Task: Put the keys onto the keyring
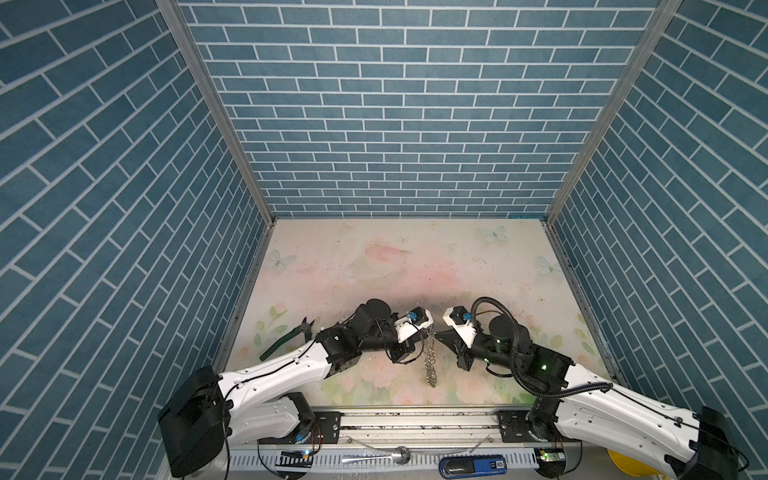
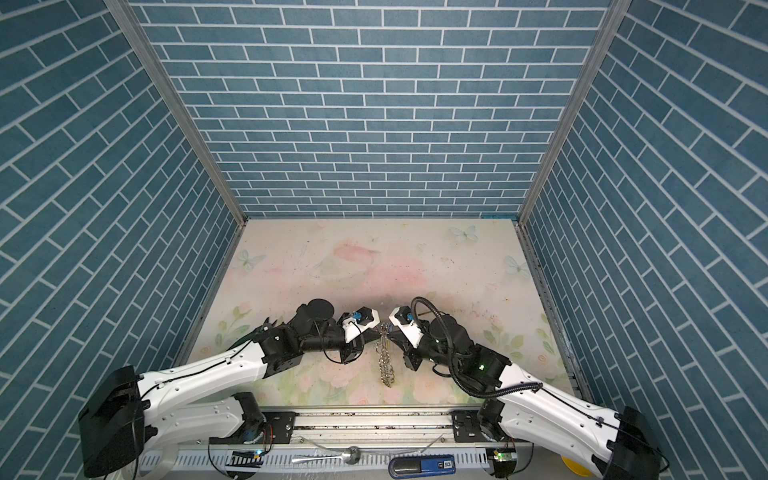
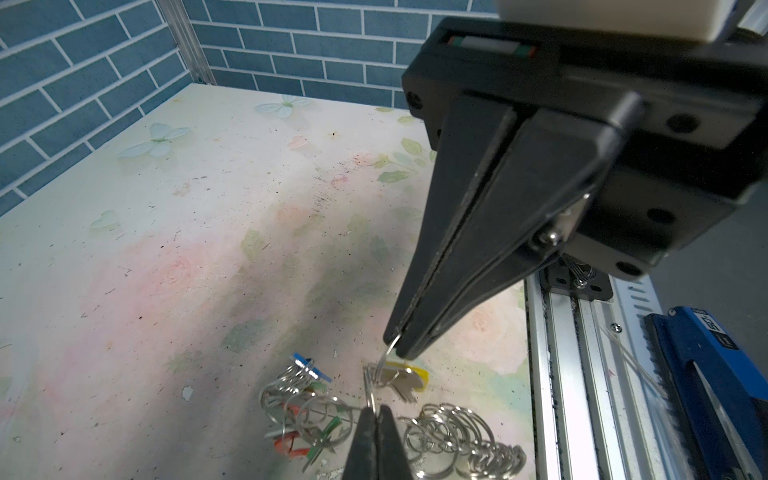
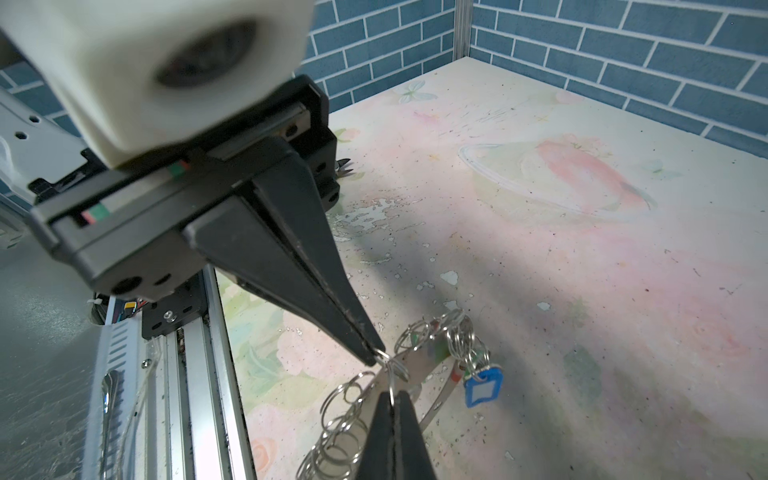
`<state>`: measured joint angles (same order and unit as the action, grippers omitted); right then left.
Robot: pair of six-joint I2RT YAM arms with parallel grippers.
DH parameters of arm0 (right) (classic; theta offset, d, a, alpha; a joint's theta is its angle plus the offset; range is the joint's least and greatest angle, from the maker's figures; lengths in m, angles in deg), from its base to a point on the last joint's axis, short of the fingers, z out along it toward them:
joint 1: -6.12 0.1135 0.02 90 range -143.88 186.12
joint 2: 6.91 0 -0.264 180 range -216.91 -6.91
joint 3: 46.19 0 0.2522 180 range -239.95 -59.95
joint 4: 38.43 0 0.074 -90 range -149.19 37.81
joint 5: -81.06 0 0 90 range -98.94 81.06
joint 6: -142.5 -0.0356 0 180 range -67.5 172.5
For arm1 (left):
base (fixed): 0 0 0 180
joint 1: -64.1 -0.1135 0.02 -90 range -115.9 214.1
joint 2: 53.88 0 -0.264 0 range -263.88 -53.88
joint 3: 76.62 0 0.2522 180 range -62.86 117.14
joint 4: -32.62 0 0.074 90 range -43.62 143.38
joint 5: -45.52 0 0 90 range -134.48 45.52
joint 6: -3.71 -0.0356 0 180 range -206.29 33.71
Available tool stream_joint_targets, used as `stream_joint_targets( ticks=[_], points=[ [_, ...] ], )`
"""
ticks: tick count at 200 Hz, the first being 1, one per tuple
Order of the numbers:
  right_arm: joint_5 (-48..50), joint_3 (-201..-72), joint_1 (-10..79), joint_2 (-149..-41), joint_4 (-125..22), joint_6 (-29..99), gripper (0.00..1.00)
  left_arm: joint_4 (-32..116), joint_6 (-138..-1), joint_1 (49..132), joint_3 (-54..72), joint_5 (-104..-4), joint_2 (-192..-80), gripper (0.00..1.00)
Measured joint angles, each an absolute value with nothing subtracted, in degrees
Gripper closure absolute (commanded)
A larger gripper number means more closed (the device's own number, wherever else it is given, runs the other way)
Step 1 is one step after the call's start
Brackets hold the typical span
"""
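The keyring shows as a chain of small silver rings (image 1: 430, 361) hanging between the two grippers down to the table, in both top views (image 2: 386, 361). Above the table's front middle, my left gripper (image 3: 376, 411) is shut on one ring of this chain. Tip to tip with it, my right gripper (image 4: 392, 395) is shut on a thin ring that carries the yellow-tagged key (image 3: 409, 376). Keys with blue (image 3: 311, 368), red (image 3: 291, 444) and green (image 3: 328, 432) tags hang among the rings (image 3: 457, 436). The blue tag (image 4: 482, 390) also shows in the right wrist view.
Green-handled cutters (image 1: 291, 336) lie on the table left of the left arm. Along the front runs a metal rail (image 1: 415, 419); beyond it lie a spoon (image 1: 374, 457), a blue box-like tool (image 1: 473, 463) and a clear tape roll (image 2: 153, 461). Blue brick walls enclose three sides.
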<state>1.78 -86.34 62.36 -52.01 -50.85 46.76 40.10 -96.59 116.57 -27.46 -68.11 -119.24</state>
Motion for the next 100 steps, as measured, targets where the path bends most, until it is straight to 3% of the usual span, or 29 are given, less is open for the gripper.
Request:
stream_joint_targets(
  ticks=[100],
  points=[
    [0.76,-86.58,62.58,-53.25,-51.0,45.84,1.0,40.07,-97.55,116.39,-27.46,-69.69,-119.3,1.0]
  ],
)
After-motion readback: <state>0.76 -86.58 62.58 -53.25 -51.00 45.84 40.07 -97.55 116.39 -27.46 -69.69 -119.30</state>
